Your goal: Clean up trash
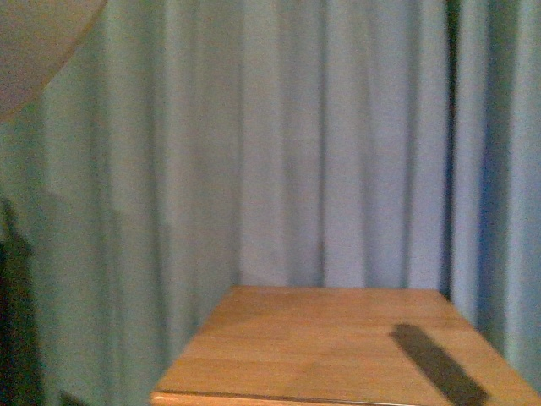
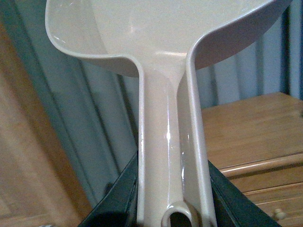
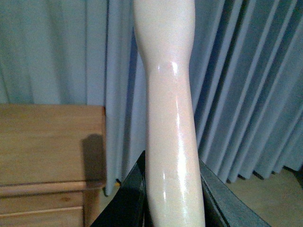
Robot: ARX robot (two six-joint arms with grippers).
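Note:
The crumpled white paper wad is not in view in any frame. My left gripper is shut on the handle of the beige plastic dustpan, whose scoop points away from the wrist, held up in front of the curtain. A corner of the dustpan shows at the upper left of the front view. My right gripper is shut on the beige brush handle, which rises away from the jaws; the bristles are out of view.
A wooden cabinet top lies ahead and low, with a dark shadow on its right part. Grey-blue curtains hang behind it. The cabinet with drawers shows in the left wrist view and in the right wrist view.

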